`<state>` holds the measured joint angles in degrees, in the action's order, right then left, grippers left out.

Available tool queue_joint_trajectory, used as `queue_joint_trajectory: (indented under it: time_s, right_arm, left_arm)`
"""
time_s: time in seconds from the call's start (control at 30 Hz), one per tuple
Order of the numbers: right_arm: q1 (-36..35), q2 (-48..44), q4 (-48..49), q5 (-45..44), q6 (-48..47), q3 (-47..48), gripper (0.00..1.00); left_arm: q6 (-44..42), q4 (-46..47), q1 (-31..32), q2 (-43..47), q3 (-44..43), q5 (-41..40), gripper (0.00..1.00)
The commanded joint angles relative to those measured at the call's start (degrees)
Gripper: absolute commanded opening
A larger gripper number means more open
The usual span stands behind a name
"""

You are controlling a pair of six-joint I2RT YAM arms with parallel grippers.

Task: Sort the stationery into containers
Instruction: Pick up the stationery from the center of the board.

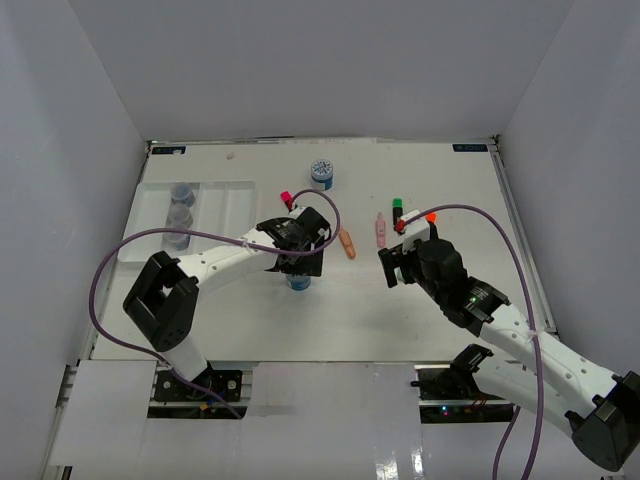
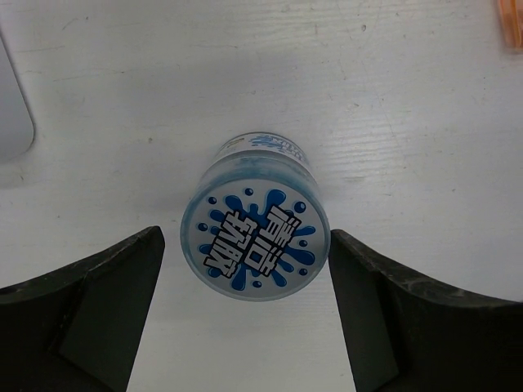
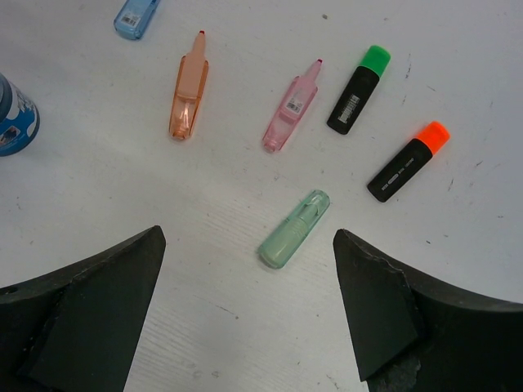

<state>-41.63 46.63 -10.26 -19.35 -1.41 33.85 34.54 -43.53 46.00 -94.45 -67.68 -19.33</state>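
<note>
Spread wide, the left claw (image 1: 298, 262) hangs over a blue-lidded jar (image 2: 255, 237) standing upright on the table (image 1: 400, 320) at the centre of the left wrist view, a finger on either side and neither touching it. The right claw (image 3: 248, 237), also released and holding nothing, hovers above a green marker (image 3: 294, 229) lying at the middle of the right wrist view. An orange marker (image 3: 189, 96), a pink marker (image 3: 292, 106) and two highlighters, green-capped (image 3: 358, 90) and orange-capped (image 3: 409, 162), lie loose beyond it. The white tray (image 1: 232, 205), at upper left of the overhead view, already holds three jars in one compartment. The step in hand looks to be picking up the jar: the fingers need to drop a little lower, close on its sides, then carry it up and left to the tray
</note>
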Motion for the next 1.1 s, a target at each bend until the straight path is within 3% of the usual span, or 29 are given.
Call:
queue_joint_trajectory:
  time_s: [0.0, 0.33, 0.5, 0.63, 0.9, 1.07]
  right_arm:
    - [0.2, -0.1, 1.0, -0.2, 0.8, 0.5, 0.90]
    - [0.2, -0.5, 1.0, -0.2, 0.7, 0.2, 0.90]
    - [0.2, -0.8, 0.7, 0.3, 0.8, 0.5, 0.90]
    - [0.2, -1.6, 0.8, 1.9, 1.0, 0.9, 0.90]
    - [0.2, -2.2, 0.0, 8.4, 2.6, 1.5, 0.90]
    - [0.2, -2.8, 0.0, 12.6, 2.5, 1.5, 0.90]
  left_arm:
    - [0.4, 1.6, 0.1, -0.2, -1.3, 0.4, 0.91]
    - [1.2, 2.4, 0.0, -0.7, -0.9, 1.5, 0.74]
    - [1.8, 1.4, 0.0, 1.3, -1.5, -0.3, 0.53]
    - [2.1, -0.9, -3.0, 4.8, -3.2, -2.8, 0.47]
    - [-5.8, -3.2, -27.8, 12.1, -7.5, -0.7, 0.47]
    - [-9.4, -3.8, -44.0, 8.4, -17.0, 0.5, 0.47]
